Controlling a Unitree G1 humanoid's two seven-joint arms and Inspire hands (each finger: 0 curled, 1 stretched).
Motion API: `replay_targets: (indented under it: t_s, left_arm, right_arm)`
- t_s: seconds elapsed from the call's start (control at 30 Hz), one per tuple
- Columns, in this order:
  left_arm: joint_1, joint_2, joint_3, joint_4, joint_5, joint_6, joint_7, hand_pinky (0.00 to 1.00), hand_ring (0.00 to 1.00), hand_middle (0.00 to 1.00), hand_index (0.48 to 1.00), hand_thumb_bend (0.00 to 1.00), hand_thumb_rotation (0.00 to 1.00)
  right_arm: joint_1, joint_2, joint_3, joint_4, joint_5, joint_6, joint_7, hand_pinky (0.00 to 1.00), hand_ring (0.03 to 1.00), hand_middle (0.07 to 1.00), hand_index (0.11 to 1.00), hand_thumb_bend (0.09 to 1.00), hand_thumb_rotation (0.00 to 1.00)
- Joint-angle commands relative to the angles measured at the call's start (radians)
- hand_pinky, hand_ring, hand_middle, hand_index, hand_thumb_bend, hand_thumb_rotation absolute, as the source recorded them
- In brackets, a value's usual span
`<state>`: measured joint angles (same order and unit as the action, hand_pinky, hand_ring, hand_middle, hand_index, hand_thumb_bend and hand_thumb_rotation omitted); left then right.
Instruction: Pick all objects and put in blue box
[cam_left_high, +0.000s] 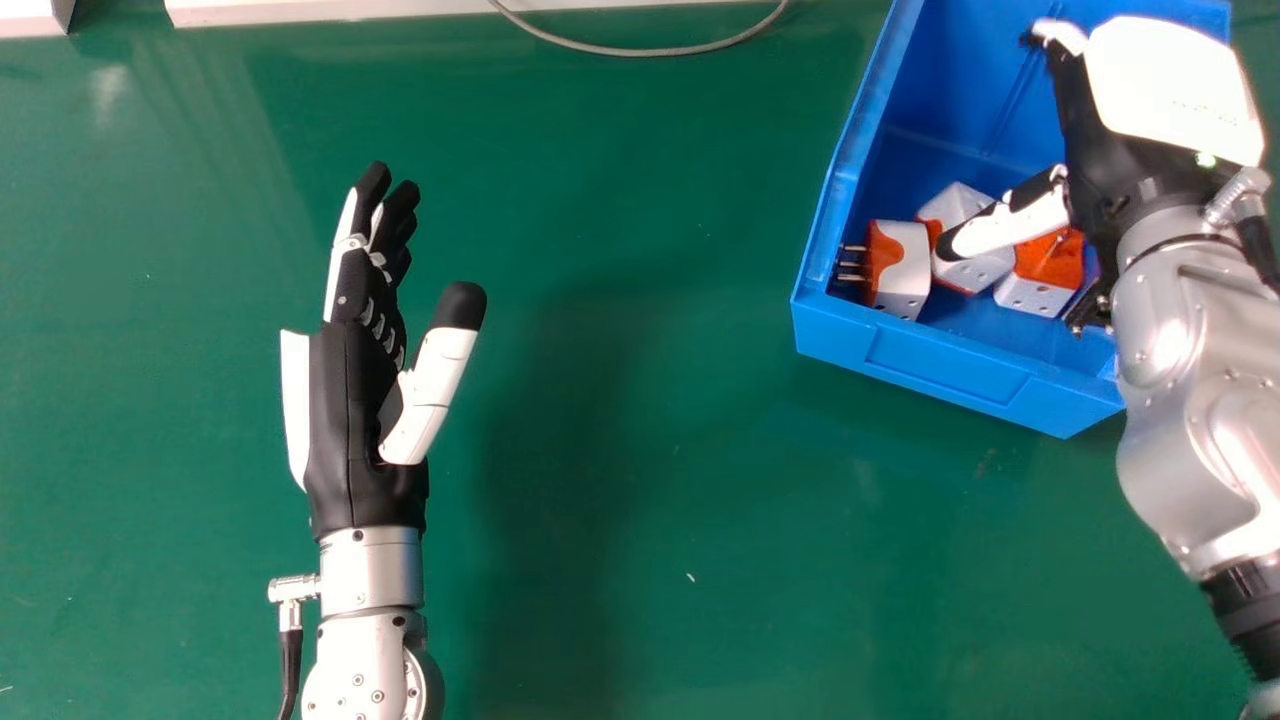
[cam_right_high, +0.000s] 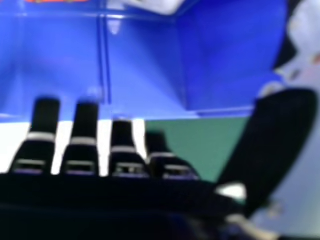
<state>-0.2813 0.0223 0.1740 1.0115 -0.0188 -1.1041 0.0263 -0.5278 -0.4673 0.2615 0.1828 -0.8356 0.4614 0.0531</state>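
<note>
On your left, at nine o'clock on the green desk (cam_left_high: 620, 520), you have the left robot hand (cam_left_high: 355, 400), fingers straight and pressed together toward twelve, thumb spread off toward one. At eleven you see a white strip (cam_left_high: 330, 10), and at twelve a grey cable (cam_left_high: 650, 50) sagging in a curve.

The blue box (cam_left_high: 940, 375) sits at your two o'clock, its left wall slanting up between twelve and one. In its near part lie your orange-and-white plugs. The leftmost plug (cam_left_high: 905, 265) points its pins at nine; its body's long axis runs roughly twelve to six. Just right of it, an upper white block (cam_left_high: 950, 203) and a lower white block (cam_left_high: 970, 272) sit partly behind the thumb; you can't tell their long axes. Farther right, the rightmost plug (cam_left_high: 1040, 290) shows you its orange face, a pin leaning toward one, its long axis unclear.

The right robot hand (cam_left_high: 1140, 175) is over the box at two, fingers straight and slightly spread, pinching nothing. Its fingers aim at about eleven, and its thumb stands apart, aimed at eight above the plugs; whether it touches them, you can't tell.
</note>
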Motion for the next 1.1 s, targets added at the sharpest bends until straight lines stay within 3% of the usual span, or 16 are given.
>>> replay_targets:
  t_s: [0.0,0.07,0.17,0.3,0.43,0.5,0.6,0.7,0.77,0.9,0.97,1.0,1.07]
  left_arm:
    - [-0.003,-0.002,-0.002,-0.007,0.004,-0.022,0.003,0.96,0.93,0.91,0.915,0.91,0.72]
    - [-0.001,-0.001,-0.002,-0.007,0.011,-0.025,0.011,0.96,0.93,0.91,0.915,0.91,0.72]
    - [0.003,0.0,-0.003,-0.008,0.011,-0.026,0.012,0.95,0.93,0.91,0.913,0.91,0.72]
    - [0.009,-0.005,-0.002,-0.011,0.0,-0.022,0.004,0.96,0.93,0.91,0.911,0.91,0.71]
    - [0.018,-0.004,-0.003,-0.016,0.006,-0.022,0.008,0.95,0.92,0.91,0.909,0.92,0.71]
    - [0.023,-0.005,-0.003,-0.019,0.003,-0.022,0.004,0.95,0.92,0.91,0.909,0.92,0.71]
    - [0.029,-0.008,-0.004,-0.02,-0.001,-0.024,0.0,0.94,0.92,0.91,0.909,0.93,0.71]
    - [0.038,-0.011,-0.006,-0.028,-0.003,-0.022,-0.003,0.94,0.92,0.91,0.908,0.93,0.71]
    - [0.042,-0.011,-0.007,-0.033,-0.001,-0.023,-0.004,0.94,0.92,0.91,0.907,0.94,0.71]
    - [0.045,-0.008,-0.009,-0.033,0.015,-0.03,0.007,0.94,0.92,0.9,0.906,0.94,0.71]
    - [0.047,-0.009,-0.012,-0.028,0.02,-0.033,0.004,0.94,0.92,0.9,0.906,0.94,0.71]
    - [0.048,-0.01,-0.014,-0.028,0.021,-0.032,0.003,0.94,0.91,0.9,0.904,0.94,0.71]
    - [0.052,-0.013,-0.019,-0.028,0.024,-0.031,-0.001,0.94,0.91,0.9,0.904,0.94,0.71]
  right_arm:
    - [0.021,-0.01,-0.027,-0.066,-0.01,-0.024,-0.06,0.98,0.984,0.989,0.99,0.945,0.3]
    - [0.055,-0.005,-0.031,-0.104,-0.012,-0.054,-0.111,0.98,0.988,0.991,0.992,0.95,0.3]
    - [0.106,0.012,-0.037,-0.151,-0.016,-0.101,-0.199,0.99,0.992,0.995,0.995,0.961,0.32]
    - [0.174,0.06,-0.042,-0.168,-0.009,-0.196,-0.375,0.97,0.997,0.998,0.998,0.981,0.39]
    - [0.224,0.108,-0.044,-0.128,0.006,-0.326,-0.572,0.95,0.999,0.999,0.999,0.978,0.45]
    - [0.243,0.134,-0.043,-0.095,0.012,-0.389,-0.669,0.92,0.999,1.0,1.0,0.965,0.49]
    - [0.272,0.209,-0.049,0.0,0.093,-0.592,-0.848,0.89,1.0,1.0,1.0,0.951,0.55]
    - [0.29,0.262,-0.045,0.098,0.181,-0.805,-0.938,0.88,0.996,1.0,1.0,0.926,0.59]
    - [0.314,0.306,-0.042,0.143,0.238,-0.897,-0.937,0.89,0.993,1.0,1.0,0.871,0.63]
    - [0.374,0.421,-0.042,0.207,0.437,-1.057,-0.829,0.87,0.98,1.0,1.0,0.829,0.71]
    - [0.404,0.475,-0.039,0.22,0.523,-1.097,-0.764,0.87,0.98,1.0,1.0,0.829,0.71]
    - [0.417,0.495,-0.039,0.224,0.546,-1.105,-0.74,0.87,0.976,1.0,1.0,0.814,0.75]
    - [0.449,0.53,-0.032,0.239,0.575,-1.128,-0.696,0.87,0.976,1.0,1.0,0.814,0.75]
